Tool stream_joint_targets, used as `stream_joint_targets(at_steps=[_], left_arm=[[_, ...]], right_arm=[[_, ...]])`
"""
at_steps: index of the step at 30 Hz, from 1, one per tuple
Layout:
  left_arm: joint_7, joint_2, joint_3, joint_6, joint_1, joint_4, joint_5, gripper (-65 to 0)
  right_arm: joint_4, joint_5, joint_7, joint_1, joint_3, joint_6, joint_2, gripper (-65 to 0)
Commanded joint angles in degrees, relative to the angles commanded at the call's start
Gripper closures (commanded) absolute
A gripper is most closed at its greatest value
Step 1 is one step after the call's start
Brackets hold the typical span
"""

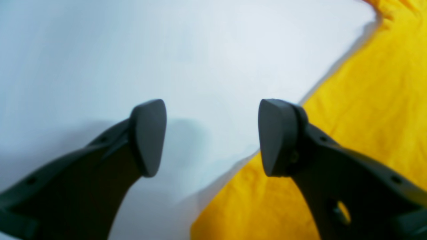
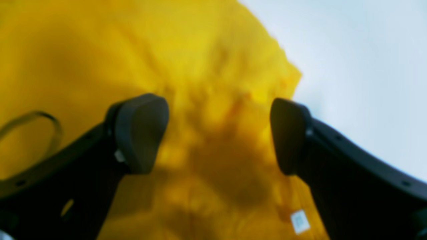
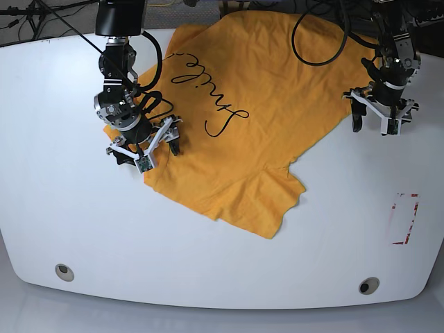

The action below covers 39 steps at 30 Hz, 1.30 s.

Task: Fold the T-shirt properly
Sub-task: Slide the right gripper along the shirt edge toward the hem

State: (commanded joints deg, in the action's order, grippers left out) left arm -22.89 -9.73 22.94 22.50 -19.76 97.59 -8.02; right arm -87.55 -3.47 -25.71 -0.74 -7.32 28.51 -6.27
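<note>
a broad white table (image 3: 69, 215) with rounded corners fills the base view, carrying a mustard orange-yellow short-sleeved cotton t-shirt (image 3: 257, 104) spread chest-up and skewed across its far half. one sleeve (image 3: 267, 201) points toward the near edge, and the black cursive "smile" script (image 3: 208, 87) runs diagonally over the chest. the cloth lies mostly flat, with wrinkles near its edges.

two black arms reach in from the far side. on the left of the base view the right tool (image 3: 147, 146) hangs over the shirt's edge near the collar; its wrist camera shows the dark fingers spread wide above blurred, rumpled yellow fabric (image 2: 206, 66), with nothing between them. whether the fingertips touch the cloth cannot be told. a small white neck label (image 2: 300, 221) shows low in that view, beside the right-hand finger.

on the right of the base view the left tool (image 3: 378, 119) hangs over bare table just beside the shirt's other side edge. its wrist camera shows the jaws wide apart and empty, one finger over the white surface (image 1: 133, 50) and the other over the yellow hem (image 1: 377, 100).

a red-outlined rectangle (image 3: 404, 219) is marked on the table near its right edge, and two small round metal fittings (image 3: 64, 271) sit near the front corners.
</note>
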Motion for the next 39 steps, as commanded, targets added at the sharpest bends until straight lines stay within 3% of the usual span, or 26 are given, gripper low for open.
stream_joint_targets(at_steps=[6, 18, 20, 30, 36, 39], left_arm=[[-3.3, 2.2, -0.1, -0.3, -3.1, 1.5, -0.3, -46.7], [-3.2, 3.3, 4.3, -0.4, -8.1, 4.5, 0.4, -36.1], [-2.8, 3.0, 6.8, -0.6, -9.3, 3.8, 0.0, -36.2], [-3.1, 2.4, 9.7, -0.9, -10.6, 3.0, -0.3, -37.0], [-1.6, 2.6, 11.9, 0.7, -10.2, 2.5, 0.0, -36.4], [-1.2, 2.6, 12.0, 2.7, -10.0, 2.2, 0.0, -34.0]], right_arm=[[0.6, -0.1, 0.9, -0.2, 0.5, 0.11, -0.4, -49.1], [2.1, 0.4, 0.3, 1.8, 1.9, 0.42, -0.4, -49.6], [3.4, 0.2, 0.4, 3.7, 2.7, 1.48, -0.8, -49.7], [7.3, 0.1, 1.2, 8.5, 6.1, 3.37, -0.6, -49.9], [9.6, 0.1, 1.0, 10.8, 6.6, 2.92, -0.5, -49.7], [9.3, 0.1, 0.9, 10.6, 6.4, 2.7, -0.6, -49.5]])
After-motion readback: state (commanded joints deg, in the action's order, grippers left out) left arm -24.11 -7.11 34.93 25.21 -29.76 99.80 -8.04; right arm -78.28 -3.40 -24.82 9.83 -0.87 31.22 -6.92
